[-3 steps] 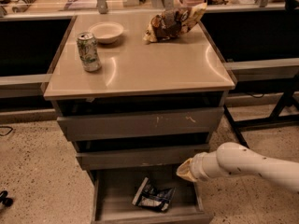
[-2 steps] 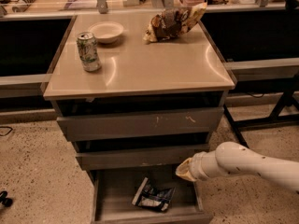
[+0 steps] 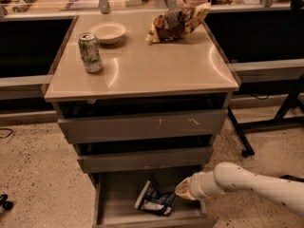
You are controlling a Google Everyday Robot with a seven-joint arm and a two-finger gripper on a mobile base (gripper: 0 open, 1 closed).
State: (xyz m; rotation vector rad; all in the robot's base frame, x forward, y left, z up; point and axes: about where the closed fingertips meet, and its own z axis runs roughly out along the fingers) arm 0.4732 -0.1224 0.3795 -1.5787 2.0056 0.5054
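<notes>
The white arm (image 3: 256, 184) reaches in from the right, low to the speckled floor (image 3: 38, 175). It ends in the gripper (image 3: 182, 190) at the right side of the open bottom drawer (image 3: 114, 210). The gripper's tip hangs over the drawer, just beside a dark snack packet (image 3: 154, 201). It is clenched, but whether it touches the packet cannot be told from here. The packet lies flat on the drawer floor, towards the middle and slightly tilted. The two drawers above it are pulled out a little. On top of the cabinet (image 3: 142, 75) a green drink can (image 3: 90, 52) stands upright at the left. A shallow bowl (image 3: 108, 32) sits just behind the can, and a crumpled brown bag (image 3: 178, 22) lies at the back right.
</notes>
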